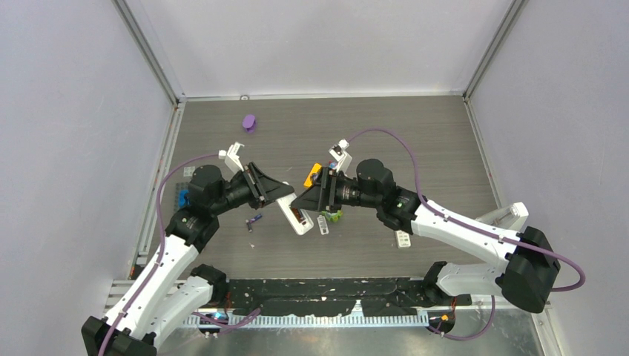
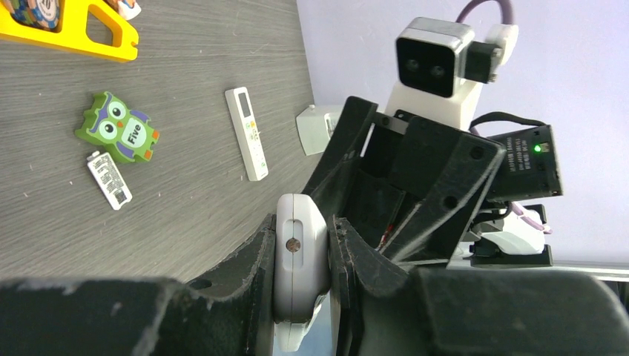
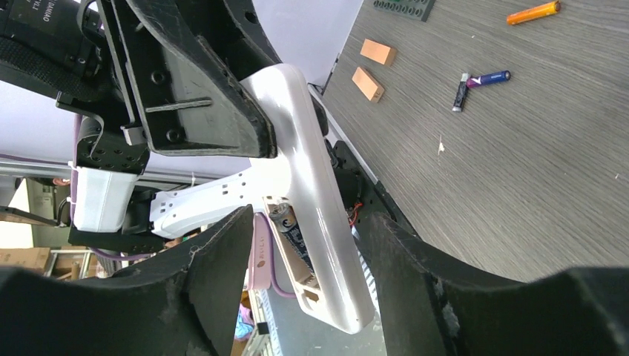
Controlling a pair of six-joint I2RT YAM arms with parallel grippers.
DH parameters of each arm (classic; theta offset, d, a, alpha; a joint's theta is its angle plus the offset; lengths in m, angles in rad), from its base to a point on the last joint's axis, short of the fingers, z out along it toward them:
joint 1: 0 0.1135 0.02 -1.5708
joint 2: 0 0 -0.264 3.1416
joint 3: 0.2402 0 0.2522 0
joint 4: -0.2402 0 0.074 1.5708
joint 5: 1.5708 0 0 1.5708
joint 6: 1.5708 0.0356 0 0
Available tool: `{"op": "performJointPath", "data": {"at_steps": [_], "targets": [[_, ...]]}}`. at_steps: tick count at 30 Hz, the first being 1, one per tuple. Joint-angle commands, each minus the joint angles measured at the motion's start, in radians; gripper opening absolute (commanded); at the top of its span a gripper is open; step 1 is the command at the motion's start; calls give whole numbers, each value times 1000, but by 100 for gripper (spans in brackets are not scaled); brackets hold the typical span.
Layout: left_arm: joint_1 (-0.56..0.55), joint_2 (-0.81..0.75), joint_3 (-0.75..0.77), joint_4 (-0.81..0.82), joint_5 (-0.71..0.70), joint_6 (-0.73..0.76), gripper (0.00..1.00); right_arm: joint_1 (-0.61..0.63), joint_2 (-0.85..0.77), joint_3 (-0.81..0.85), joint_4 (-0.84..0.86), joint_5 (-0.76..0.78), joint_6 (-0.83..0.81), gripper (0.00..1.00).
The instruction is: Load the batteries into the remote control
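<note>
Left tool (image 2: 300, 256) clamped on the white remote control (image 3: 297, 126); right tool (image 3: 304, 222) open around its lower end.
The left tool gripped the remote control by its front and back faces. The right tool's jaws stood spread, one either side of the remote's open back, where a fitted battery (image 3: 288, 228) lay. Farther beyond the right tool, on the desk (image 3: 519, 193), lay a black battery (image 3: 460, 94), a purple battery (image 3: 491, 77) and an orange battery (image 3: 532, 12).
</note>
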Motion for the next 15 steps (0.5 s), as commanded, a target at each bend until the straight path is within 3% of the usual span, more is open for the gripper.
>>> {"op": "performJointPath", "data": {"at_steps": [1, 10, 15], "targets": [[1, -5, 43, 26, 32, 17, 0, -10, -5, -10, 101, -31, 47, 63], [1, -9, 31, 33, 37, 13, 0, -26, 26, -26, 187, -72, 136, 69], [1, -11, 34, 36, 38, 9, 0, -35, 34, -40, 207, -80, 170, 59]]}}
